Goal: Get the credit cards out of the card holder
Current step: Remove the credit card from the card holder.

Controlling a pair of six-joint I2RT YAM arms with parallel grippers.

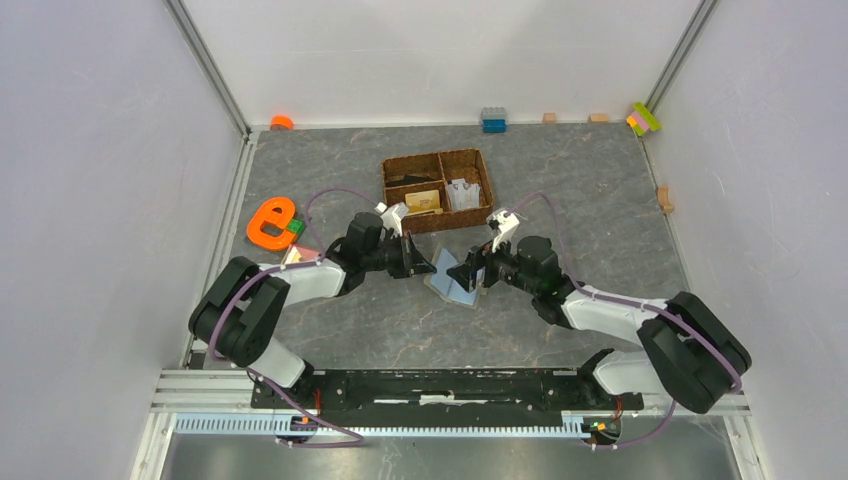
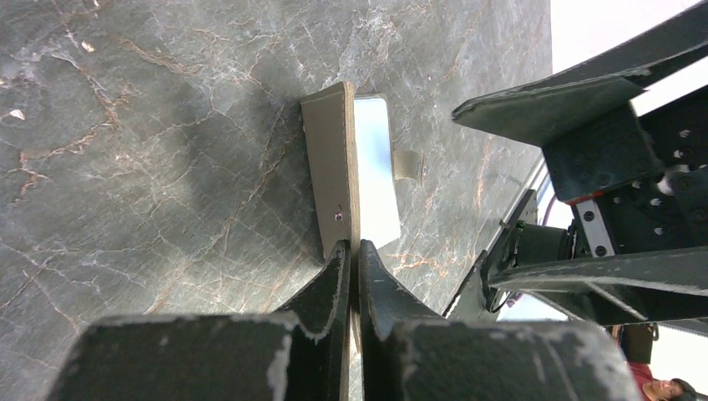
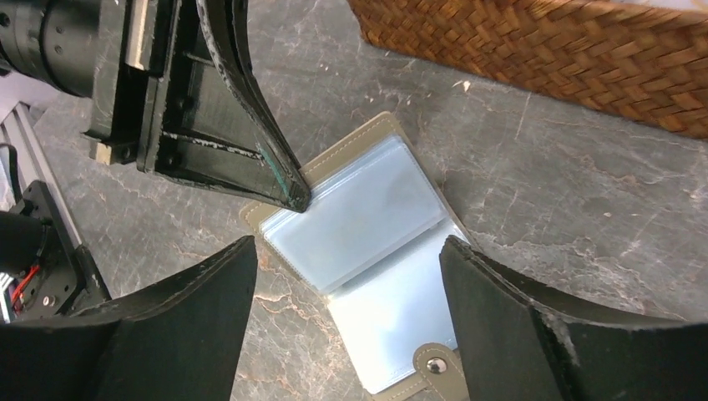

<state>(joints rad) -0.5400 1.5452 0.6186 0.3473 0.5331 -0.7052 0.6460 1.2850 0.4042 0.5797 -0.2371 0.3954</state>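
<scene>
Here both arms reach inward over the table (image 1: 600, 220), wrists facing each other. The left gripper (image 2: 354, 251) is pinched on a cover edge of the card holder (image 1: 452, 283), which lies open just before the basket (image 1: 385, 185). The right gripper (image 3: 346, 251) hangs over it, jaws spread wide, gripping nothing. The right wrist view shows us clear sleeves (image 3: 359, 213) and a snap tab (image 3: 434, 365); whether they hold credit cards we cannot tell.

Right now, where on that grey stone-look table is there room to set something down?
Bare table lies right of the brown woven basket, and between the open grey card holder and the black base rail. Crowded: the middle, where the left gripper and right gripper meet at the holder.
</scene>
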